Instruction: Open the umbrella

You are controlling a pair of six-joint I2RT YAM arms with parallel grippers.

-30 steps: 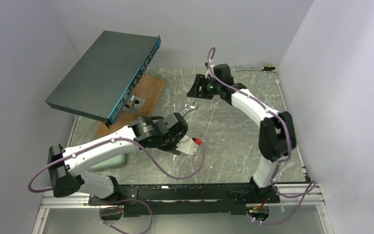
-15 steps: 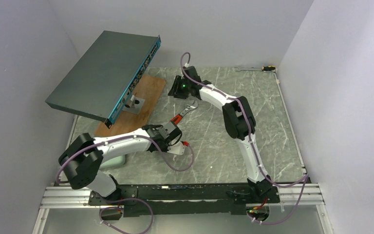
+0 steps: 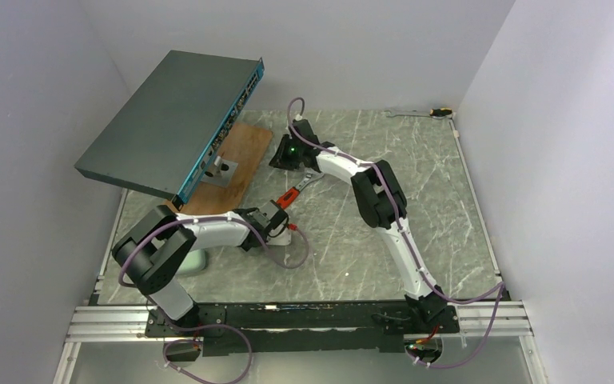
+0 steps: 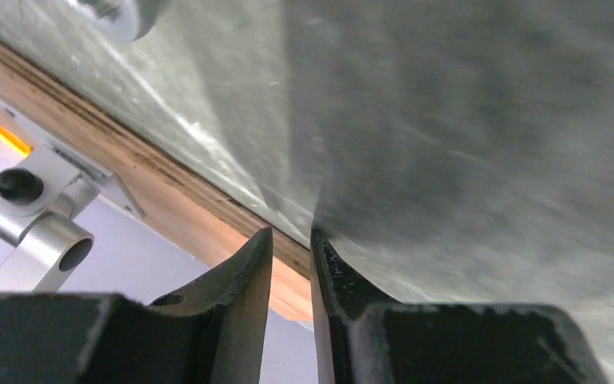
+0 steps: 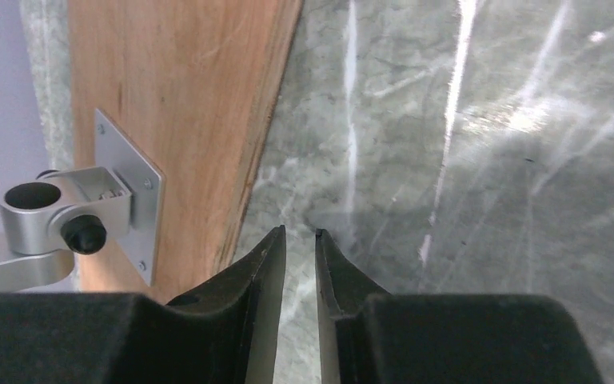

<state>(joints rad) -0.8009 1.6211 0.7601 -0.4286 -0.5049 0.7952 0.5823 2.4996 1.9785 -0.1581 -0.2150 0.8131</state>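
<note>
White walls close round a grey-green marbled tabletop (image 3: 448, 200); at its far left a flat dark teal box (image 3: 172, 120) with a row of ports along its edge sits tilted on a silver bracket (image 3: 224, 170), and the bracket is fixed to a wooden board (image 3: 244, 152) lying flat on the stone. Near the middle lies an adjustable wrench (image 3: 300, 188) with a red handle, its metal head pointing toward the far right; a screwdriver (image 3: 428, 112) with a yellow and black grip rests in the far right corner, well apart from everything else. A pale mint-green case (image 3: 196, 262) shows partly beneath the left arm, near the left edge.

Left hand (image 3: 276, 212) is low over the tabletop, just beside the red end of the wrench; in its own wrist view its fingers stand nearly together with only a slim gap, nothing between them, and the board's edge and the bracket lie beyond. Right hand (image 3: 278, 160) reaches across to the right edge of the board, near the wrench's head; its wrist view shows the same: fingers almost closed, a narrow slit between, gripping nothing, tips over bare stone just beside the board.

Where the umbrella lies I cannot tell; none of the views shows it.
</note>
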